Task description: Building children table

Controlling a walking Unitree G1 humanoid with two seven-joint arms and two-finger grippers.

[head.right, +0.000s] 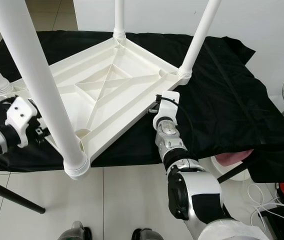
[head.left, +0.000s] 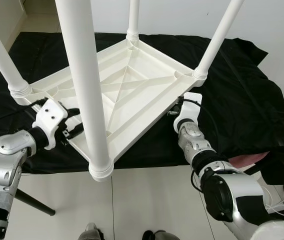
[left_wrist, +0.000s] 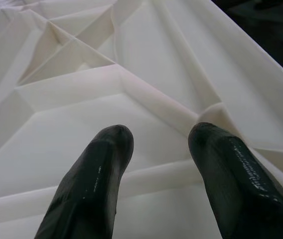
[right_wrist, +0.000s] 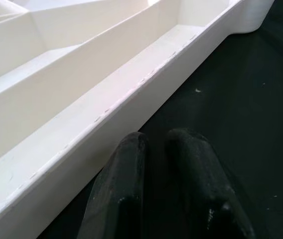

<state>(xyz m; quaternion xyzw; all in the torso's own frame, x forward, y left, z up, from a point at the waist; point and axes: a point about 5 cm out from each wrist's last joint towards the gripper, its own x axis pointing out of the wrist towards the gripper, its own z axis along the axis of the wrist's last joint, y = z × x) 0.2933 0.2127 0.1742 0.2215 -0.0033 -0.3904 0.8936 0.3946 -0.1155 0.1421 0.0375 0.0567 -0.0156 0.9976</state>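
**White plastic children's table, upside down, all four legs fitted**

The white plastic children's table [head.left: 127, 95] lies inverted on the black cloth [head.left: 242, 100] covering the desk, its ribbed underside up and four round white legs [head.left: 84, 85] standing in the corner sockets. Assembly looks nearly complete; the step in hand is judged to be gripping the frame for turning it over. The left hand [head.left: 74, 131] is at the near-left edge, fingers [left_wrist: 96, 174] spread apart over a rib, closed on nothing. The right hand [right_wrist: 164, 189] rests beside the right edge on the cloth, fingers nearly together, empty. A firm two-sided hold would be needed next.
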